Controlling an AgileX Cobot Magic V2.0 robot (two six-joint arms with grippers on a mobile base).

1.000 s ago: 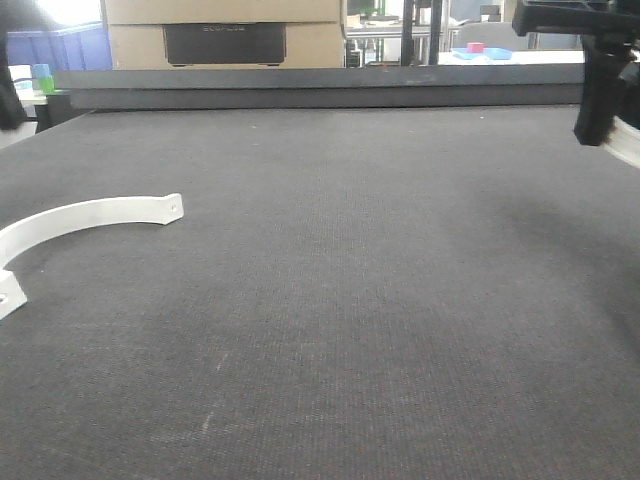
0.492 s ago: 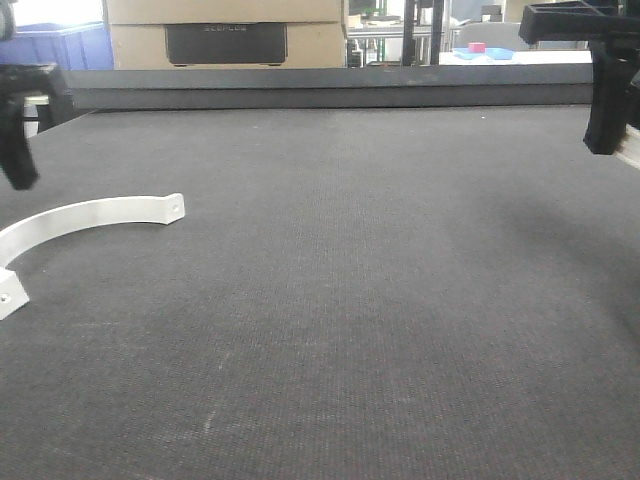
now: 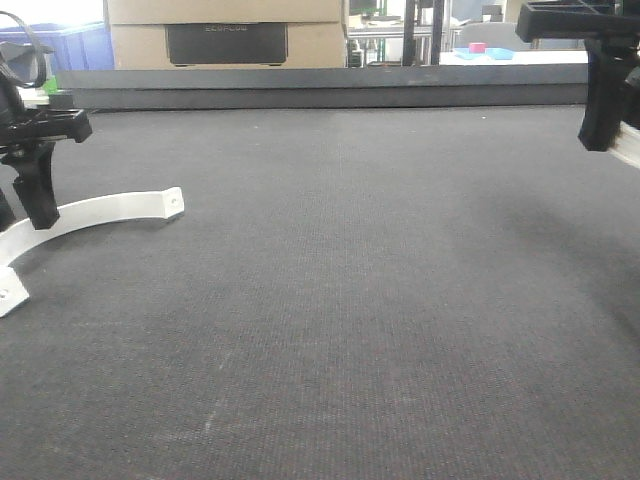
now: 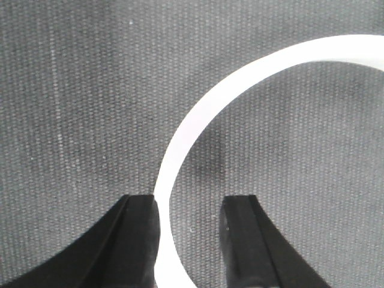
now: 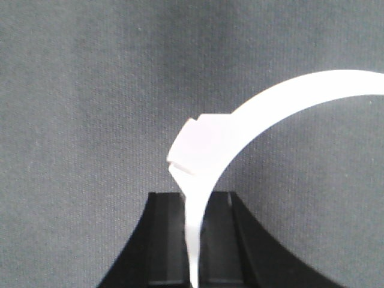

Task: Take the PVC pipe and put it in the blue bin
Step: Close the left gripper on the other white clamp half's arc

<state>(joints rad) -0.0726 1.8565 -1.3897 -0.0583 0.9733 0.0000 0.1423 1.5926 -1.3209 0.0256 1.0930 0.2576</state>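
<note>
Left gripper (image 4: 190,207): jaws spread, straddling curved white PVC piece (image 4: 180,138) lying on mat (image 4: 72,90). Right gripper (image 5: 194,204): jaws pinched on second PVC piece (image 5: 258,111).

Your dark grey woven tabletop (image 3: 380,300) carries a curved white PVC pipe (image 3: 110,208), lying flat near its left edge.

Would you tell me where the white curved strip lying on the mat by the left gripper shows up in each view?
Front view: white curved strip at the left edge, on the mat.
Left wrist: the strip arcs from upper right down into the open left gripper.
Right wrist: not in it; the right gripper clamps a second strip.
Shared landmark: the dark grey mat.
</note>
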